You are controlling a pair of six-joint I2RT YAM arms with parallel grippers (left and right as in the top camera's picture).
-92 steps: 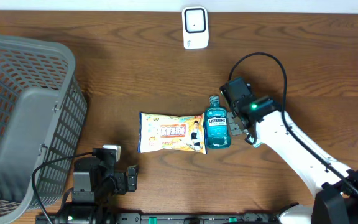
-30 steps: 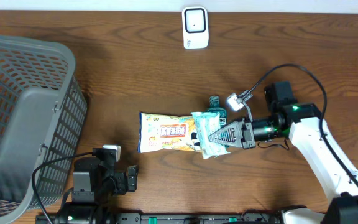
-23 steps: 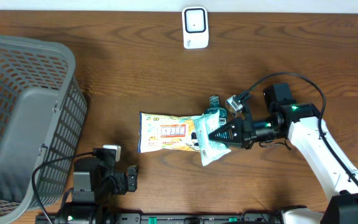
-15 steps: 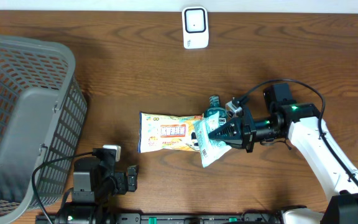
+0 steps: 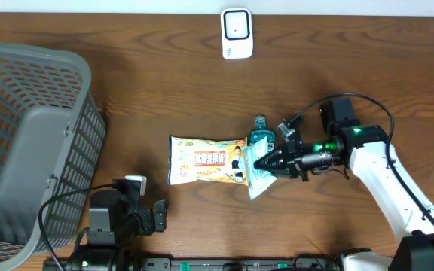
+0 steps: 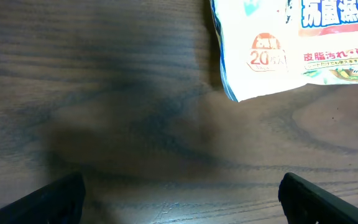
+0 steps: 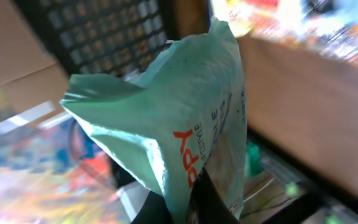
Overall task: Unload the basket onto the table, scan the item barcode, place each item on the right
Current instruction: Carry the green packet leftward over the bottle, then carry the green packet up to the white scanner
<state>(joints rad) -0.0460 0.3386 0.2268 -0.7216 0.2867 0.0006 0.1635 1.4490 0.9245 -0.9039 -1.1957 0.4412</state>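
Looks like a mock shop checkout set up in a robotics lab. Suggests a shop: grey shopping basket (image 5: 29, 143) on the left of the wooden desk (image 5: 164, 83), small white scanner (image 5: 236, 34) at the far edge, packaged goods in the middle, namely a printed wet wipes packet (image 5: 206, 159), a blue mouthwash bottle (image 5: 261, 138) and a teal pouch (image 5: 256, 183). Suggests a lab: white robot arm (image 5: 386, 177) trailing loose black cable.

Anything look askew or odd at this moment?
The pale green plastic pouch hangs crumpled and tilted from the shut right gripper, pinched by one edge, so its printed face is folded. Nothing else stands out.
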